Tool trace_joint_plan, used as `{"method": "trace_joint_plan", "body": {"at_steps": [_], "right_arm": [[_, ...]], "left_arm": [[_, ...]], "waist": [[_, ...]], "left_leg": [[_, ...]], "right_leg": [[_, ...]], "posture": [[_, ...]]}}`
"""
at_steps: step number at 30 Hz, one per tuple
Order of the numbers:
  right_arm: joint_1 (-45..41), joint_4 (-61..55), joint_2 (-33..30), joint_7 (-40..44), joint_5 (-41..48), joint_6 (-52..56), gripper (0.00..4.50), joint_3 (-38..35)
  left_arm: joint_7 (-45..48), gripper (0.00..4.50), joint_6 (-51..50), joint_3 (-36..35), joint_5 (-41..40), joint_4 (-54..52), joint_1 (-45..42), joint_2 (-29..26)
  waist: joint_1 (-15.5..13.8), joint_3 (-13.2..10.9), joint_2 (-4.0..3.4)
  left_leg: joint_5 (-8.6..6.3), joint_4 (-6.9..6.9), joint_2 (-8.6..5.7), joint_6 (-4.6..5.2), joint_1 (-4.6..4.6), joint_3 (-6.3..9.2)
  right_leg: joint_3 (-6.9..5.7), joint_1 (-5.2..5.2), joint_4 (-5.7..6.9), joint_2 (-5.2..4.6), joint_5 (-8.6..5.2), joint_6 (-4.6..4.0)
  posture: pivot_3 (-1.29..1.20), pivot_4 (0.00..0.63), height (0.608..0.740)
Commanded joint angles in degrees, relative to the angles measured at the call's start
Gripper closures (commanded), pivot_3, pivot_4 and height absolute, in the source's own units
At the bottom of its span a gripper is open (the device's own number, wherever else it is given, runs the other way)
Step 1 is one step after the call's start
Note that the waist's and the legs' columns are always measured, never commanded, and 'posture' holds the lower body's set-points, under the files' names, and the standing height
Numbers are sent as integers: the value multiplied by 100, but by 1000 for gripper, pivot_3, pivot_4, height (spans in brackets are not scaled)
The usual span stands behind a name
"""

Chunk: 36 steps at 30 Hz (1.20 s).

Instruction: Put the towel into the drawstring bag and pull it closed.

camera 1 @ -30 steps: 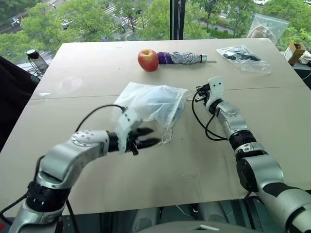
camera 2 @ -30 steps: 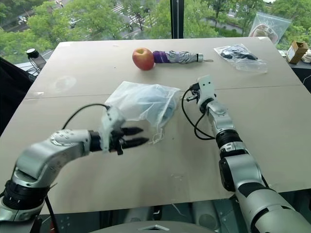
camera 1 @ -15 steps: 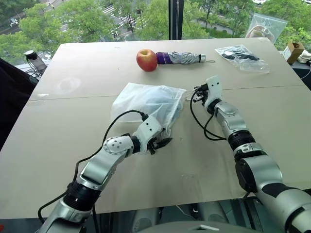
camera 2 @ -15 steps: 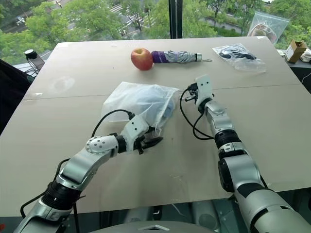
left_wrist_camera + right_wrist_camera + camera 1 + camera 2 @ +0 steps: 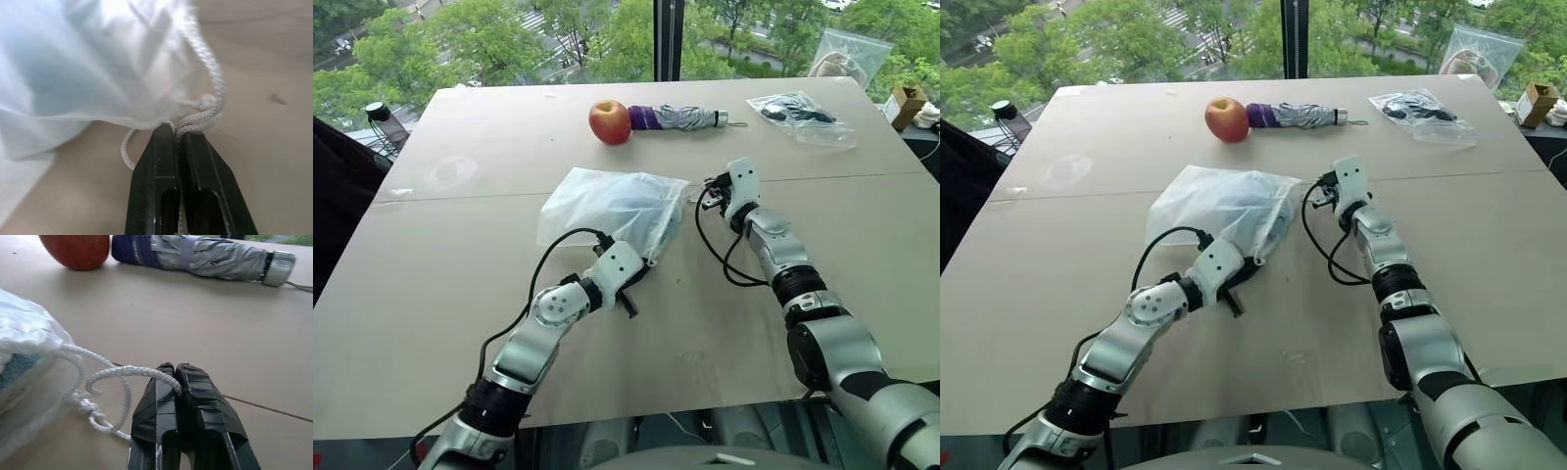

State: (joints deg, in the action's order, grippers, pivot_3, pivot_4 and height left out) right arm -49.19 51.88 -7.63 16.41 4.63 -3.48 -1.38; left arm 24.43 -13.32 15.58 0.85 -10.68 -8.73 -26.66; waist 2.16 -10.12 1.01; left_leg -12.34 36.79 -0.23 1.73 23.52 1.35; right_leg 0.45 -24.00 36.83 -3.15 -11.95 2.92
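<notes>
We see the bag (image 5: 612,204) lying mid-table (image 5: 460,274), with the towel (image 5: 641,217) inside it. Our left gripper (image 5: 178,133) sits at the bag's near right corner, on a cord (image 5: 208,98) there. Our right gripper (image 5: 174,369) sits just right of the bag's far right corner, at another cord loop (image 5: 122,374). Behind the bag lies an apple (image 5: 611,120), with an umbrella (image 5: 680,117) touching its right side. Farther right, near the back edge, lies a plastic bag (image 5: 801,116). A bottle (image 5: 384,119) stands off the table's far left corner.
</notes>
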Motion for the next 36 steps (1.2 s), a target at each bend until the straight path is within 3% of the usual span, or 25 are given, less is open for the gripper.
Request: {"method": "trace_joint_plan", "body": {"at_steps": [1, 8, 14, 26, 29, 32, 34, 36], "right_arm": [[-144, -195, -171, -1216, -128, -702, 4500, -454], [-163, -37, -822, -3419, -622, -1568, 4500, -938], [-158, 150, -1078, -4268, -531, -1704, 4500, -1297], [82, 439, -1092, -5230, 531, -1332, 4500, -2409], [-76, 447, -955, -3840, 855, -1185, 4500, -2185], [5, -153, -576, -605, 1334, -318, 4500, -1327], [667, -1313, -733, 1451, 1693, 705, 3848, -537], [1368, -2323, -1243, 2804, 1605, 974, 3165, 167]], "left_arm": [[-1404, 4462, 633, -638, 1015, 218, 147, -50], [-3574, 4462, 1433, -1952, 2310, -124, 208, -128], [-4573, 4462, 1384, -2913, 2905, -104, -168, -228], [-4907, 4462, 437, -4146, 2142, 510, -474, 322], [-4127, 4462, 721, -3670, 1547, 820, -573, 383], [-2473, 4462, 1075, -2617, 804, 950, -509, 389], [-1553, 4500, 1061, -2248, 426, 857, -326, 293], [-707, 4500, 904, -2045, 6, 739, -116, 117]], "waist": [[-1, 0, 0], [-26, 0, 1], [-13, 0, 1], [-7, 2, 5], [4, 2, 5], [25, 2, 5], [36, 3, 4], [14, 4, 5]], "left_leg": [[0, 0, 1, 0, 0, 0], [0, -1, -1, -1, 15, -1], [0, -8, -3, 0, 19, -23], [0, -9, -1, 1, 17, -31], [0, -8, 1, 1, 17, -36], [0, -4, 6, 2, 13, -60], [0, -2, 19, 2, 11, -79], [-4, 0, 29, 7, 15, -75]], "right_leg": [[1, -1, 0, 0, 1, -2], [1, -12, -5, -4, 5, -5], [18, -23, -5, -11, 6, -4], [23, -22, -5, -6, 9, 0], [27, -22, -5, -4, 11, 4], [29, -20, -5, 6, 11, 5], [32, -19, -6, 15, 11, 5], [25, -19, -4, 19, 11, 4]], "posture": [[0, 150, 740], [0, 150, 740], [0, 150, 740], [0, 150, 740], [0, 150, 740], [0, 150, 740], [0, 150, 740], [0, 150, 740]]}}
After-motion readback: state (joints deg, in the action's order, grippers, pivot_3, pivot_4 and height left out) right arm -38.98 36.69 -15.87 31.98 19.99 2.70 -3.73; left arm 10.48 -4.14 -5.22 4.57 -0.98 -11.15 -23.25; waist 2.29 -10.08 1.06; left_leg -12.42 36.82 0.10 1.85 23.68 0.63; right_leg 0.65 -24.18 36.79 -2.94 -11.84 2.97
